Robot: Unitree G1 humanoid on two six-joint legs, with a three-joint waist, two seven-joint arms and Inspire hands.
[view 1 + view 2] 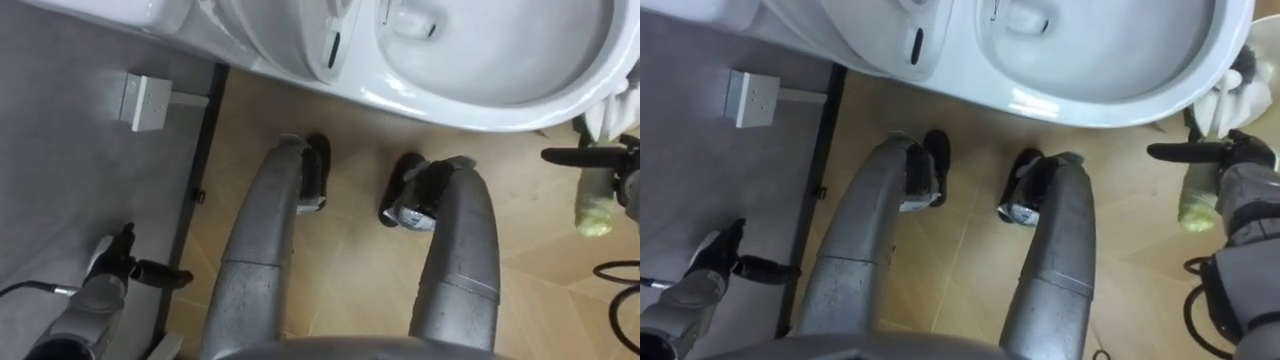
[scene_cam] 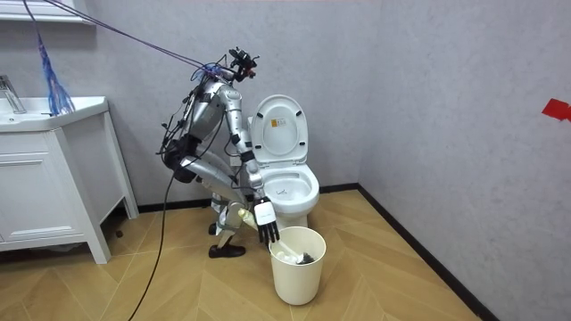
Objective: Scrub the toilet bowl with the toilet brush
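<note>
Nearest the head camera is the left hand point(image 1: 118, 266), low at the robot's left against the grey wall, its fingers apart and relaxed, holding nothing. Further out, at the robot's right, the right hand point(image 1: 1240, 165) reaches down beside the toilet point(image 1: 450, 108). One dark finger points straight out towards the bowl, and a pale yellow-green object point(image 1: 1193, 205) hangs just under it. Whether the other fingers close on that object I cannot tell, but it is part of the brush. The room view shows the robot bent deeply forward in front of the toilet, whose lid point(image 2: 278, 125) is up, with that same hand hanging over the rim of a white bin point(image 2: 297, 265) that stands just beside the bowl. The brush can be made out, its head in this bin, under the right hand. The bowl looks untouched, so the step in hand appears to be fetching the tool, and scrubbing has not begun. The next move calls for a sure grip on the handle and a lift clear of the bin. A swing over the rim into the bowl should follow, without knocking the porcelain. A small white box point(image 1: 145, 100) sits on the wall at the left.
</note>
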